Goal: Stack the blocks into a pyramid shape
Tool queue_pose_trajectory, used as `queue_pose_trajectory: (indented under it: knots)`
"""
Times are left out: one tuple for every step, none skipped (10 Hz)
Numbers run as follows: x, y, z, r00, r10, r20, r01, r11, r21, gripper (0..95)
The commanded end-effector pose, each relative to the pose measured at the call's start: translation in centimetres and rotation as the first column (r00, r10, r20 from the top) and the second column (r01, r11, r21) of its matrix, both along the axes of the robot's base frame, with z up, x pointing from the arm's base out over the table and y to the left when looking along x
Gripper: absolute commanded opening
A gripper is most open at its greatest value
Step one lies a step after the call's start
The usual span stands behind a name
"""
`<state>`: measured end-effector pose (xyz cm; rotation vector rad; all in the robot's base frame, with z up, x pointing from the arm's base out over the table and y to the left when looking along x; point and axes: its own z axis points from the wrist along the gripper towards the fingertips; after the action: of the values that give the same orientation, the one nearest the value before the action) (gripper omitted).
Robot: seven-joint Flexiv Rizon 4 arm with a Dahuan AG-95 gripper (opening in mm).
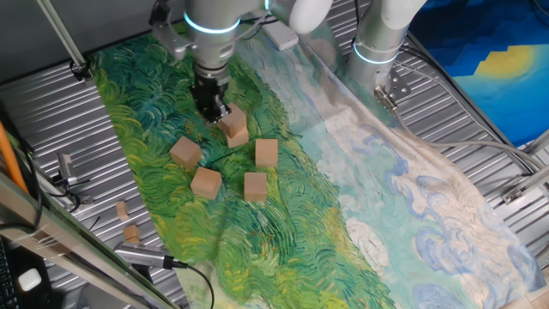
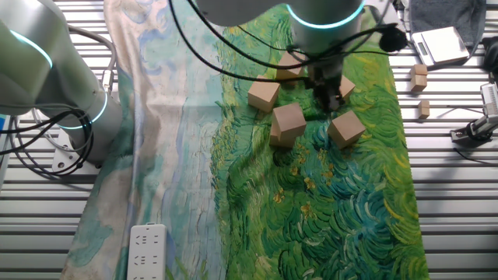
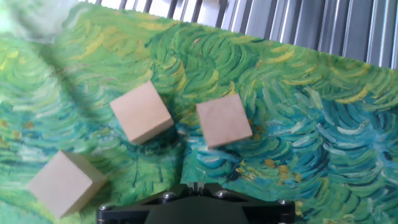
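The blocks (image 1: 256,185) are plain light brown wood. The cloth (image 1: 283,249) has swirly green, blue and yellow paint strokes, with pale blue and white along one edge.

Robot lab: slatted metal bench (image 1: 51,120), cables (image 2: 31,152).

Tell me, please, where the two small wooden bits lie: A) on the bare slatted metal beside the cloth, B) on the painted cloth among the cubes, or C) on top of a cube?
A: both small wooden bits sit on the slatted metal table, just off the edge of the painted cloth.
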<state>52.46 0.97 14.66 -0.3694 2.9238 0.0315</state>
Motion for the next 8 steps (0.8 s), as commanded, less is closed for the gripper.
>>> queue_pose_trajectory:
  knots:
    - [0.7, 0.1, -0.1, 1.000, 0.008, -0.001, -0.008, 1.000, -0.012, 0.0]
    - [1.7, 0.2, -0.2, 1.000, 0.028, -0.006, -0.028, 0.999, -0.024, 0.0]
    - [2.0, 0.3, -0.2, 0.999, 0.045, -0.010, -0.046, 0.998, -0.032, 0.0]
    - [2.1, 0.3, -0.2, 0.996, 0.082, -0.033, -0.083, 0.995, -0.046, 0.0]
    - [2.0, 0.3, -0.2, 0.994, 0.096, -0.047, -0.098, 0.994, -0.051, 0.0]
    - [1.9, 0.3, -0.2, 0.988, 0.138, -0.070, -0.143, 0.987, -0.068, 0.0]
    - [1.9, 0.3, -0.2, 0.985, 0.151, -0.084, -0.158, 0.984, -0.082, 0.0]
    - [1.9, 0.3, -0.2, 0.979, 0.183, -0.092, -0.191, 0.978, -0.088, 0.0]
